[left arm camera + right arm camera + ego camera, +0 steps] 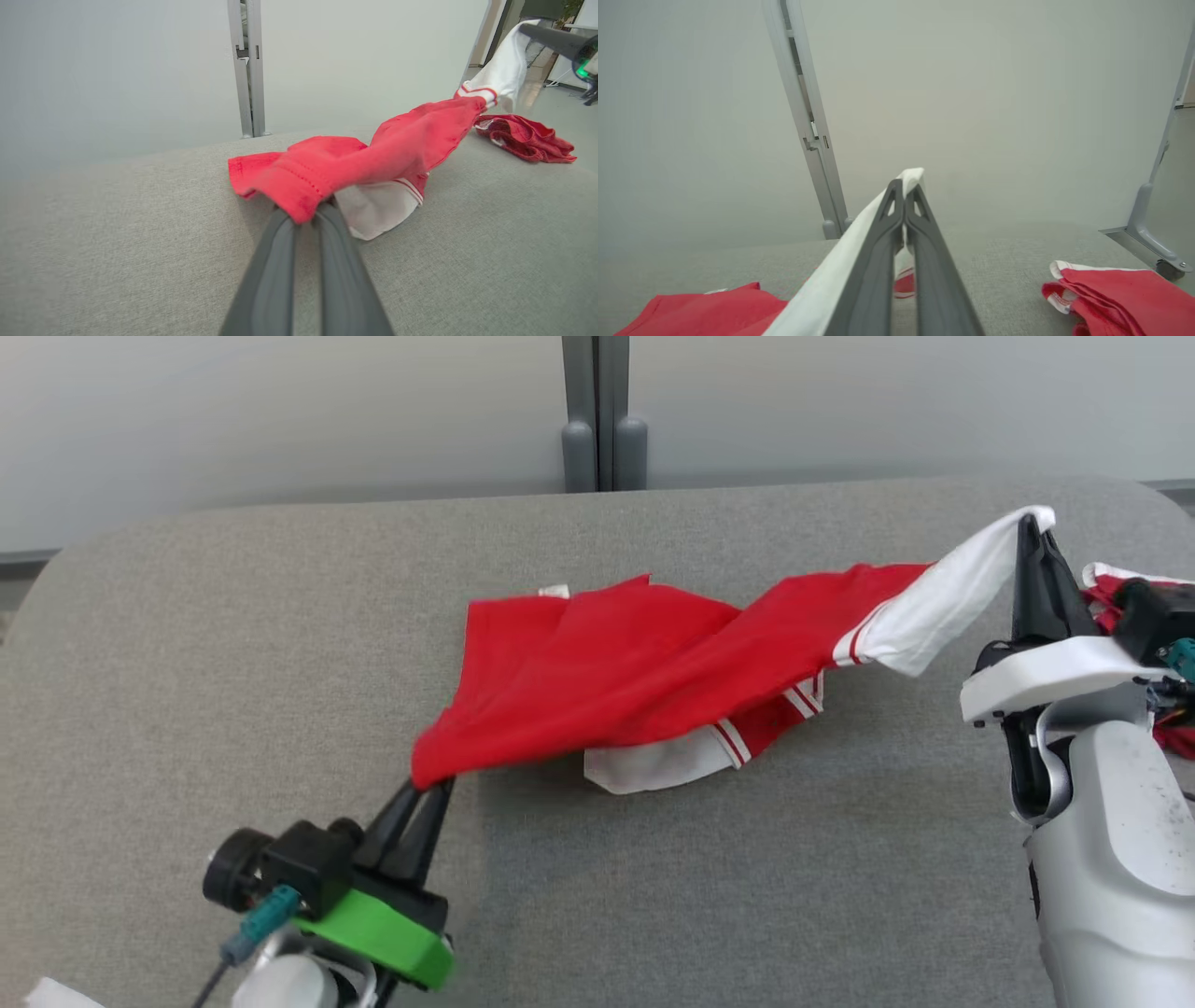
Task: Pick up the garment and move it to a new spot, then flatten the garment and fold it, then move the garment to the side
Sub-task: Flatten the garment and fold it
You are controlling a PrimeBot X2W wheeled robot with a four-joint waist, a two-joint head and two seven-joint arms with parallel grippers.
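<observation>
The garment (644, 667) is a red shirt with white, red-striped sleeves, stretched across the middle of the grey table (280, 644). My left gripper (431, 787) is shut on its red hem corner at the lower left; the left wrist view shows that corner (299, 191) bunched over my fingertips. My right gripper (1030, 525) is shut on the end of a white sleeve, held up off the table at the right. In the right wrist view the white sleeve (840, 261) drapes along my shut fingers (903, 196). The shirt's middle sags onto the table.
A second red and white garment (525, 135) lies crumpled on the table beyond my right arm, also seen as a folded pile (1115, 294). A pale wall with a grey post (602, 411) runs behind the table. Open grey surface lies in front.
</observation>
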